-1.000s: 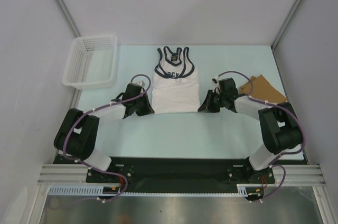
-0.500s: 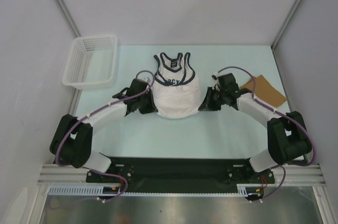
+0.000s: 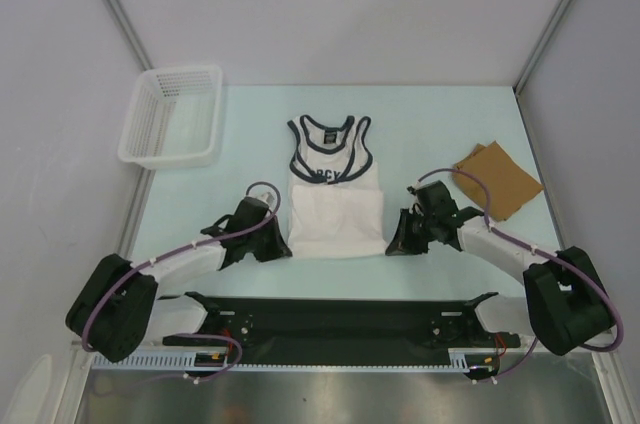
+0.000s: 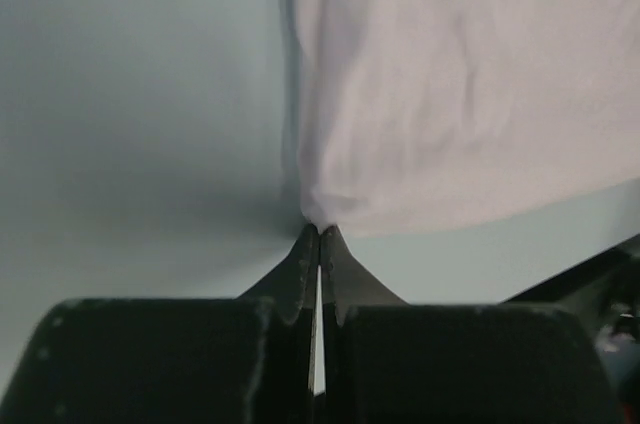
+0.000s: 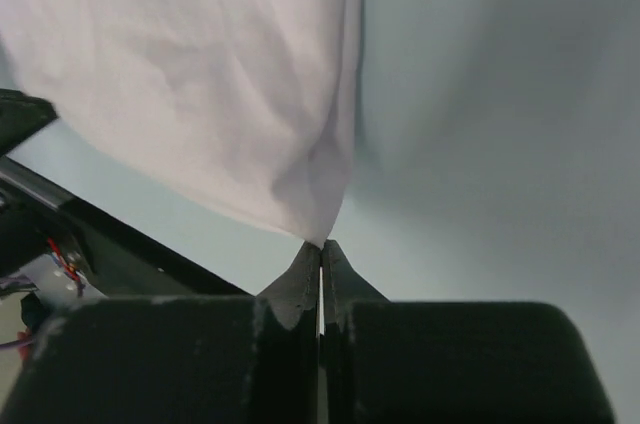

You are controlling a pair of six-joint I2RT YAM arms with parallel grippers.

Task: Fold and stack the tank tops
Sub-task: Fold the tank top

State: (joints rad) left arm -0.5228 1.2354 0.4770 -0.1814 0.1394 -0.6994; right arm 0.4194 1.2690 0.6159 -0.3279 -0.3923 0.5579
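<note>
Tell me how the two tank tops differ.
The white tank top has navy trim and a print; the tan tank top is plain. The white one sits centrally, its near corners pinched by the left gripper and right gripper; the tan one lies untouched at right.

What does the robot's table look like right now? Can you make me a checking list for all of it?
Surface: pale green table, flat and smooth.
Job's things: white top in the middle, its lower part folded up over the front, neck pointing away from the arms; brown top lying at the right edge, untouched.
Clutter: white basket in the far left corner.
Grippers: left gripper and right gripper are each shut on a near corner of the white top.
Cables: purple cables loop along both arms.
Surroundings: white walls and metal posts; a black beam, toothed rail and metal surface at the near edge.
</note>
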